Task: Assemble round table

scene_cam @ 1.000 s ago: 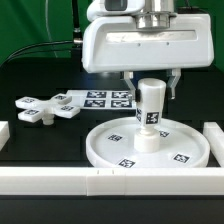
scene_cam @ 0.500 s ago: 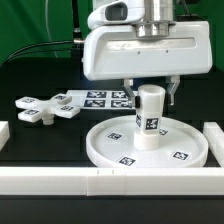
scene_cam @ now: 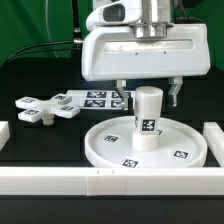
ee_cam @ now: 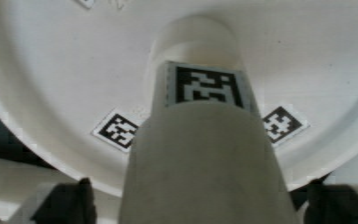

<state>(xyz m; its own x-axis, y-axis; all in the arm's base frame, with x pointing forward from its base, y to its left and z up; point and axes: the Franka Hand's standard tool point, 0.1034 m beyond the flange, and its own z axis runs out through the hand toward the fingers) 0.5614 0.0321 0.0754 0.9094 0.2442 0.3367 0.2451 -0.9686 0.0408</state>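
The large rimmed round disc [scene_cam: 110,150] lies on the black table at the front centre. The short cylindrical leg [scene_cam: 147,120] stands upright on the disc's middle, a tag on its side. My gripper [scene_cam: 149,97] is open around the leg's top, with one finger on each side and a gap to the leg. In the wrist view the leg [ee_cam: 202,120] fills the middle, the disc [ee_cam: 69,70] lies behind it, and the dark fingers [ee_cam: 66,205] stand apart from the leg. The cross-shaped piece [scene_cam: 40,106] lies flat at the exterior view's left.
The marker board [scene_cam: 95,98] lies flat behind the disc. White border rails run along the front [scene_cam: 110,181], the right [scene_cam: 214,135] and the left [scene_cam: 4,132]. A green backdrop stands at the back.
The fingers have spread apart from the leg's sides. The leg stays upright on the disc.
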